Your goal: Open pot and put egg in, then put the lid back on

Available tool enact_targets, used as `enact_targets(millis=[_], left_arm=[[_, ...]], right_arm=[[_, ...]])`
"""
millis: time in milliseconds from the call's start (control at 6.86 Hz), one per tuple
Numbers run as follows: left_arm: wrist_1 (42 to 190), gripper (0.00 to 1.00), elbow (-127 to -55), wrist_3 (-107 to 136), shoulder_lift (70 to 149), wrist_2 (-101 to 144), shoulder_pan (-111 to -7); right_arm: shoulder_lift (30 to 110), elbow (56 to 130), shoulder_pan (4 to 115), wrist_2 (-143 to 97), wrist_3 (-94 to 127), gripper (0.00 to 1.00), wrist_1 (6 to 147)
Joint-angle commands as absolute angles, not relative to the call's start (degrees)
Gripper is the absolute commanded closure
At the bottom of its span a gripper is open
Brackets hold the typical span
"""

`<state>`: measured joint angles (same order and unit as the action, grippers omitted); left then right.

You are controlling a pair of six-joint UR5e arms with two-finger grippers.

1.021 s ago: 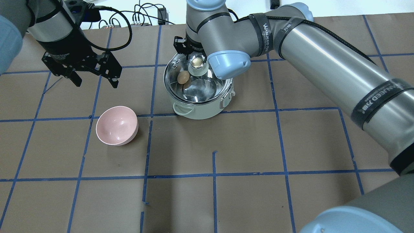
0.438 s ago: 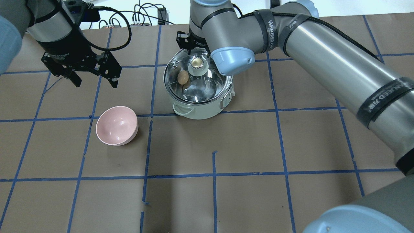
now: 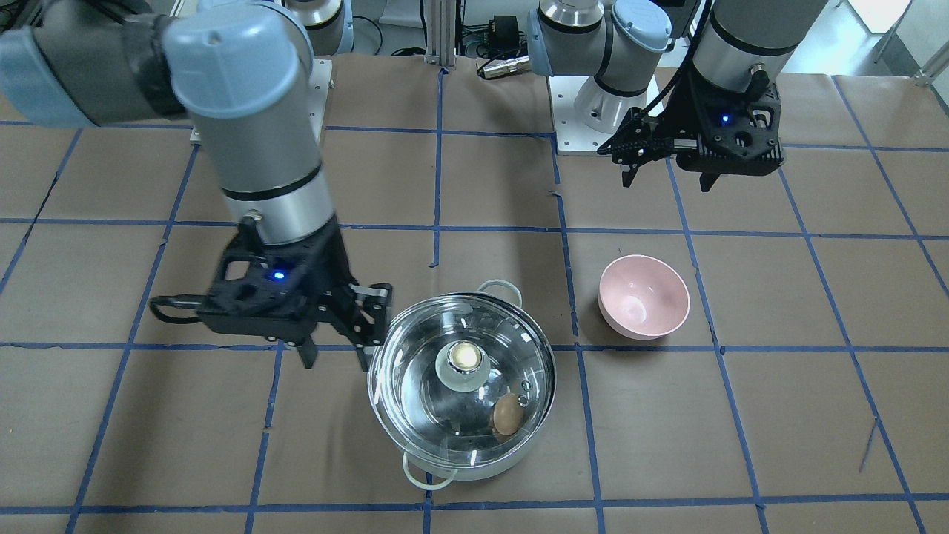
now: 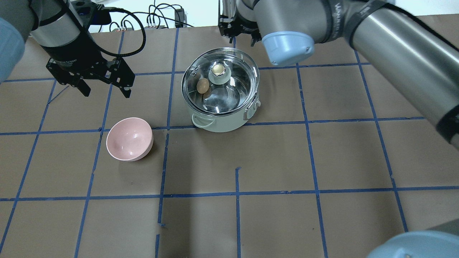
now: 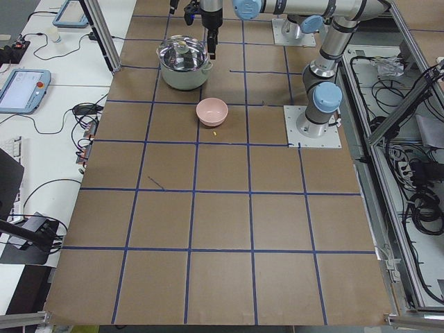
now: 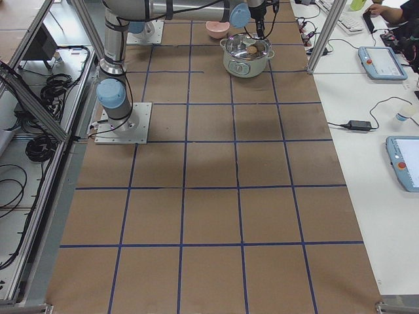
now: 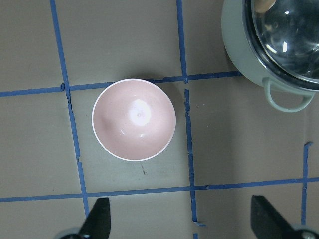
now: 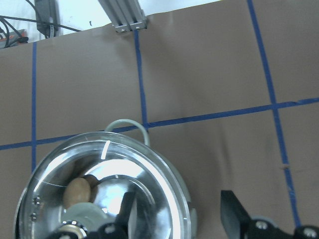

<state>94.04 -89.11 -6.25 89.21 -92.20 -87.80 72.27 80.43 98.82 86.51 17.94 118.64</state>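
Note:
The cream pot (image 4: 222,123) stands at the table's far middle. The glass lid (image 4: 233,91) with its brassy knob (image 4: 217,69) rests on it. The tan egg (image 4: 203,85) lies inside, seen through the glass. My right gripper (image 4: 237,36) is open and empty, raised beyond the pot's far rim. In the front view it (image 3: 335,357) hangs beside the lid (image 3: 415,386), apart from the knob (image 3: 463,357) and the egg (image 3: 507,414). In the right wrist view the lid (image 8: 149,184) is below its fingers (image 8: 232,211). My left gripper (image 4: 106,91) is open and empty, well left of the pot.
A pink bowl (image 4: 129,139) sits empty near the pot's left front; it also shows in the left wrist view (image 7: 133,119). Cables (image 4: 154,21) lie past the far edge. Blue tape lines grid the brown table.
My right gripper has drawn away from the lid knob, rising and moving toward the far right. The lid stays on the pot. The left arm has not moved.

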Motion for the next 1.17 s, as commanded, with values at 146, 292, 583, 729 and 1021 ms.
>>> enact_targets(millis=[146,292,583,729,1021], left_arm=[[93.69,0.0,-89.21,-6.33,89.21,-92.28,-87.89],[93.26,0.0,-89.21,-6.24,89.21,-92.37,-88.24],[93.25,0.0,-89.56,-4.59,88.07,-92.99,-87.8],[93.25,0.0,-89.47,-2.57,87.98,-92.9,-87.72],[93.25,0.0,-89.3,-2.02,87.89,-92.9,-87.19]], right_arm=[[81.71,85.51,85.2,85.87,4.87,0.3,104.47],[83.65,85.87,83.25,86.48,2.4,0.26,99.37],[87.69,86.31,84.45,85.7,0.88,0.0,94.68],[88.06,87.18,87.07,85.69,1.4,0.0,93.18],[87.89,88.94,94.97,86.04,6.21,0.0,94.3]])
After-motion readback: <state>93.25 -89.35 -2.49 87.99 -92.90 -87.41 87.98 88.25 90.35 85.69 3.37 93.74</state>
